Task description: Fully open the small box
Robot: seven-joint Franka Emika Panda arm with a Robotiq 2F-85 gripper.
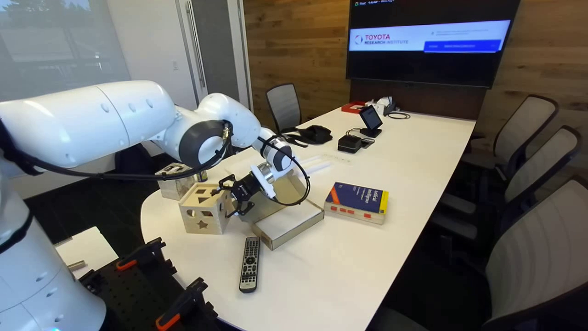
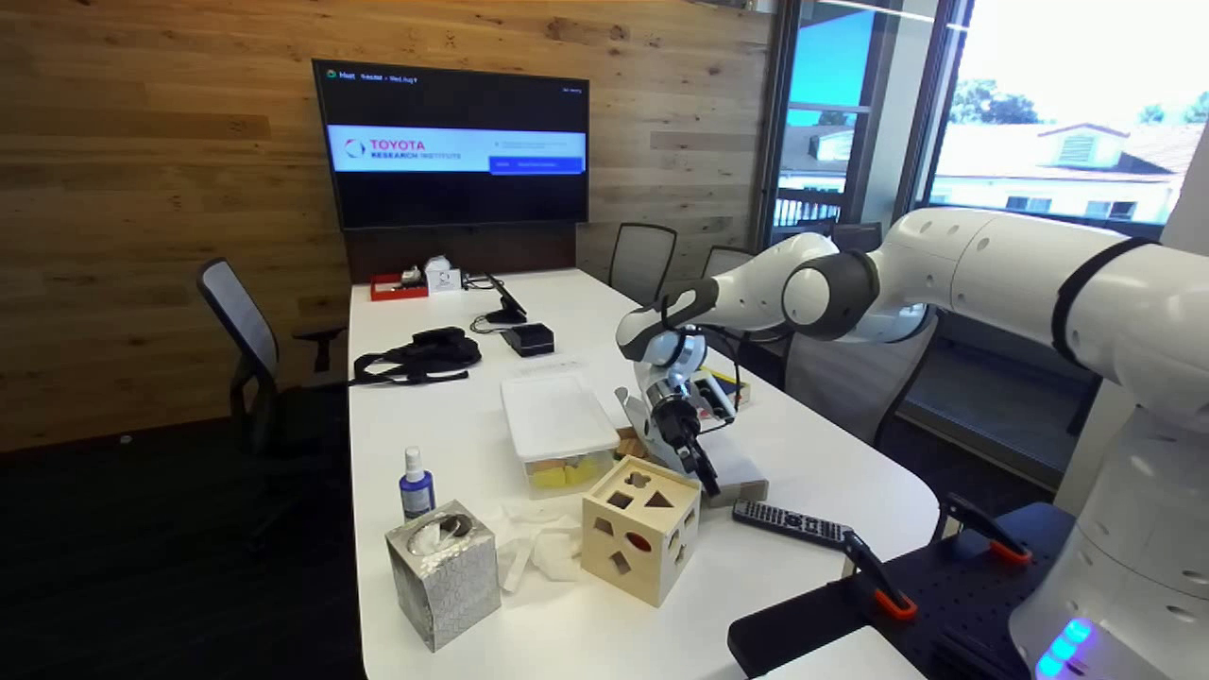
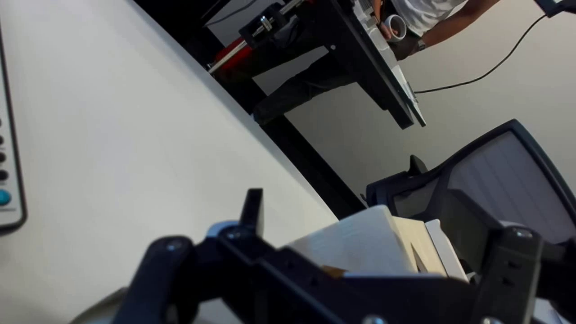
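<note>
The small box (image 1: 294, 219) lies on the table with its pale inside showing; it also appears in an exterior view (image 2: 741, 477). Its tan-gold lid (image 1: 290, 186) stands raised and tilted back, partly hidden behind my gripper and wrist. My gripper (image 1: 223, 202) is in front of the lid, over the box's side nearest the wooden cube. Its fingers are spread with nothing held between them; they also stand apart in the wrist view (image 3: 364, 207). I cannot tell whether the gripper touches the lid. The box is not clearly visible in the wrist view.
The wooden cube (image 1: 204, 216) stands close beside the fingers and shows in the wrist view (image 3: 360, 245). A remote (image 1: 250, 264) lies before the box and a thick book (image 1: 356, 202) beyond it. A clear tray (image 2: 557, 425), tissue box (image 2: 444, 571) and spray bottle (image 2: 416, 486) stand nearby.
</note>
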